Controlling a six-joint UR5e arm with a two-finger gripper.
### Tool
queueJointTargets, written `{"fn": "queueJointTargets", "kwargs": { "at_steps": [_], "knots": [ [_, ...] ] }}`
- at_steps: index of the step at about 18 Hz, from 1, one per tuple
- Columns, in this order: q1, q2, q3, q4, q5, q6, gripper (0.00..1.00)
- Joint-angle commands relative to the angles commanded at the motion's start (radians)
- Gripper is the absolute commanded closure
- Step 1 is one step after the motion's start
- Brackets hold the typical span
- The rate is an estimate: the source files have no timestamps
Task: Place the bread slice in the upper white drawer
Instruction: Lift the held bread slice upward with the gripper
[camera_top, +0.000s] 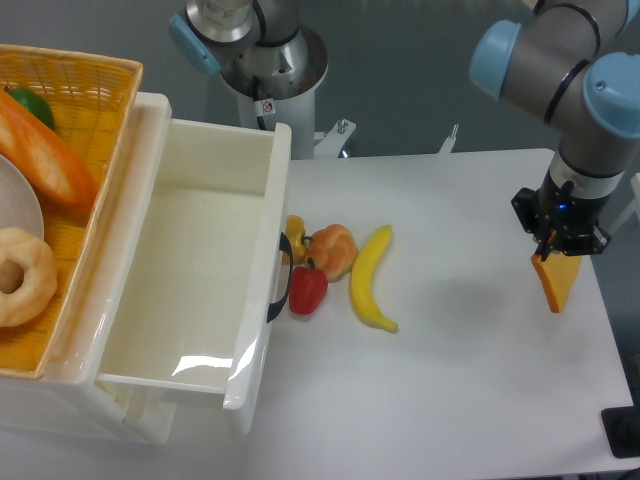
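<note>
1. One bread slice (557, 282) hangs edge-down above the table's (460, 400) right side, pinched at its top.
2. Gripper (556, 250) fingers are closed on it.
3. Upper white drawer (190, 270) stands open far left, beyond the banana (371, 278).

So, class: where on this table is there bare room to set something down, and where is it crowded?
Bare: the table between the banana and the pincer holding the bread, and the whole near edge. The drawer is empty too. Crowded: by the drawer handle, around the pepper.
</note>
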Motion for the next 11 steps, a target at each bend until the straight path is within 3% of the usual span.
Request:
{"fn": "queueJointTargets", "kwargs": {
  "at_steps": [8,11],
  "knots": [
    [-0.057,0.012,0.000,-0.002,-0.006,-0.110,1.00],
    [-0.078,0.061,-0.018,-0.002,-0.090,-0.205,1.00]
  ]
}}
